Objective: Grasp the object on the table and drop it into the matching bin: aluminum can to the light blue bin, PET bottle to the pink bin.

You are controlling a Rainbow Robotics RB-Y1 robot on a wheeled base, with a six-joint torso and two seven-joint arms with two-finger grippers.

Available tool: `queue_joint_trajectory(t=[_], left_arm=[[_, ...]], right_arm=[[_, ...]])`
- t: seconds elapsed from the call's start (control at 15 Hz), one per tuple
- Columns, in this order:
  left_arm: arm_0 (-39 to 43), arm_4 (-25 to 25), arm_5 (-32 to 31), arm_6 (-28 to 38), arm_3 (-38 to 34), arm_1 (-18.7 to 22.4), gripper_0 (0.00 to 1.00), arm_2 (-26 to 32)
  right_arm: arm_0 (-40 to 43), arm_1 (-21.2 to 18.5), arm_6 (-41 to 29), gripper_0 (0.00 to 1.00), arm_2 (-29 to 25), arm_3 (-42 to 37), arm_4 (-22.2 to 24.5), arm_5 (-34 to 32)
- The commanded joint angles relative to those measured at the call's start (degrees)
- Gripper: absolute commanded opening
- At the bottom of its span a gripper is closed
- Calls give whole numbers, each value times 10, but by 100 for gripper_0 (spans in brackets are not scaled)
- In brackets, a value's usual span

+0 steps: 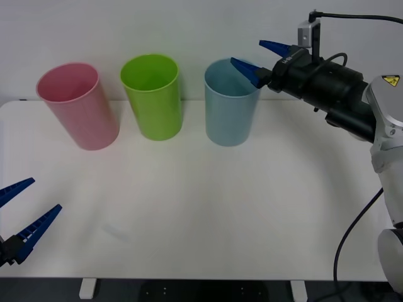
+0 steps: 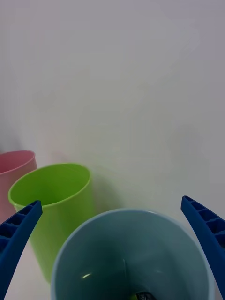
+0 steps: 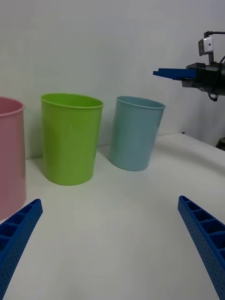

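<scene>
In light blue bin: can beneath right gripper.

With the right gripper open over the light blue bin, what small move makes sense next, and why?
Probably pull the right gripper back and away from the light blue bin. It hangs open and empty above the rim, and something dark with a green-yellow patch, likely the can, lies at the bin's bottom. The left gripper waits open at the near left.
</scene>
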Motion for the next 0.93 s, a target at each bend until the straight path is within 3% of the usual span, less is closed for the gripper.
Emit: queue_joint_trajectory(t=[0.07,0.47,0.73,0.93], left_arm=[[0,0,0,0,0,0,100,0],[0,0,0,0,0,0,100,0],[0,0,0,0,0,0,100,0],[0,0,0,0,0,0,100,0]], right_arm=[[45,-32,2,100,0,-40,-33,-31],[134,-91,19,100,0,-103,-92,-62],[193,-124,120,100,-4,-109,-125,-84],[234,-131,142,100,-36,-110,-125,-128]])
